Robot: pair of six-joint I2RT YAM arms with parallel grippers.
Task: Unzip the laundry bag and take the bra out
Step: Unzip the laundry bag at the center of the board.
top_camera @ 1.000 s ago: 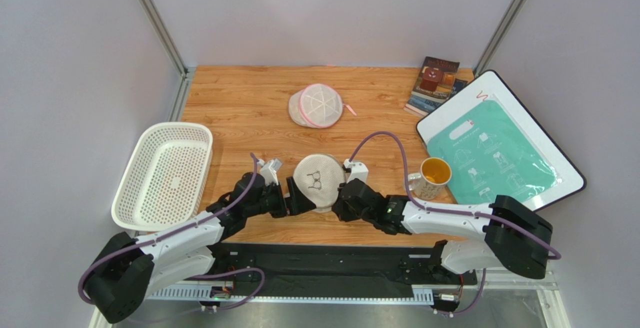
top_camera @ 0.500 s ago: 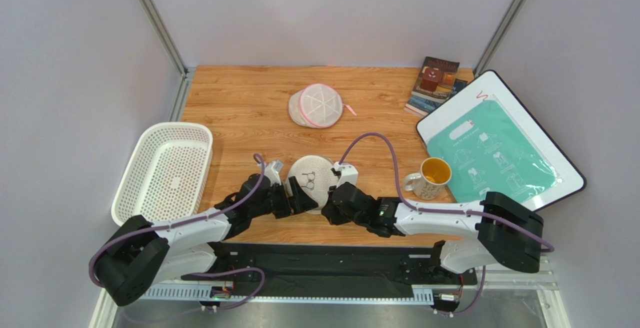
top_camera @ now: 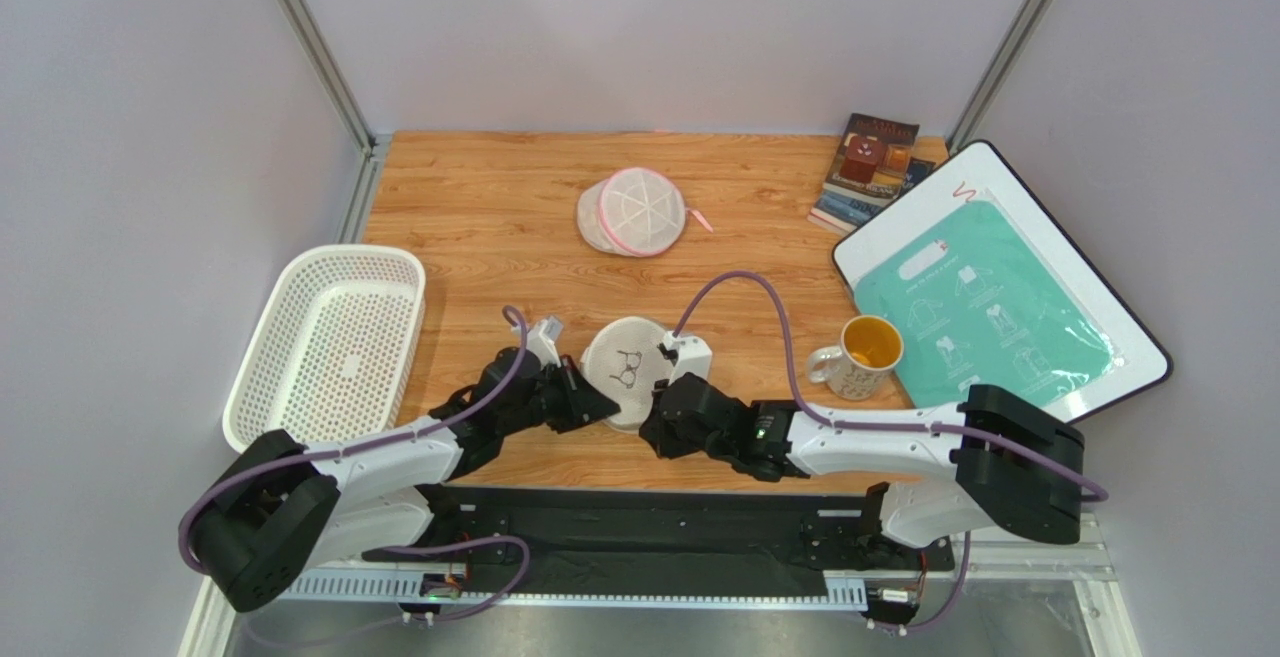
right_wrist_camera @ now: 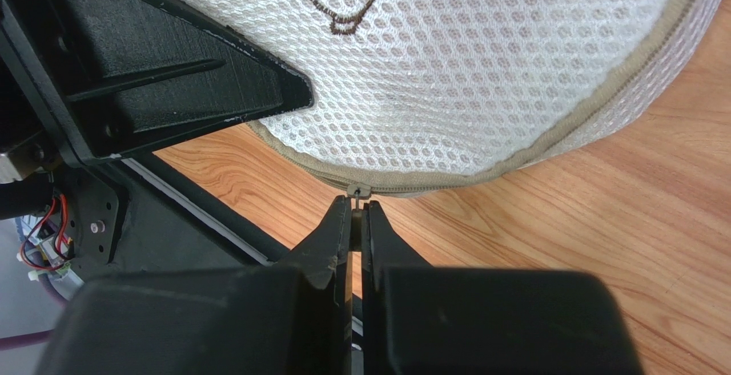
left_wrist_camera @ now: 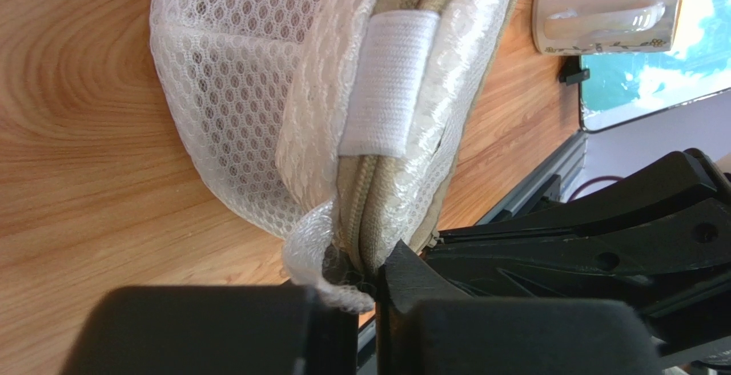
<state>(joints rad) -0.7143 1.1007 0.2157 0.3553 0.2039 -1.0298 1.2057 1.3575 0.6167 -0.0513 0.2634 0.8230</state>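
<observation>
Evidently bracing the laundry bag [top_camera: 628,368], the left gripper [left_wrist_camera: 369,276] is pinching its mesh rim while the right gripper [right_wrist_camera: 359,217] is clamping the zip pull [right_wrist_camera: 357,193].

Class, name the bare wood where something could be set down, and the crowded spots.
Free: wood between basket and pink-trimmed pouch; strip between that pouch and books. Crowded: near centre, left gripper and right gripper on the laundry bag.

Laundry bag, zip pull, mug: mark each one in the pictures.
laundry bag [top_camera: 631,372], top external view, on its domed mesh face.
zip pull [right_wrist_camera: 355,192], right wrist view, on the metal tab at the rim.
mug [top_camera: 855,378], top external view, on its outer wall.
</observation>
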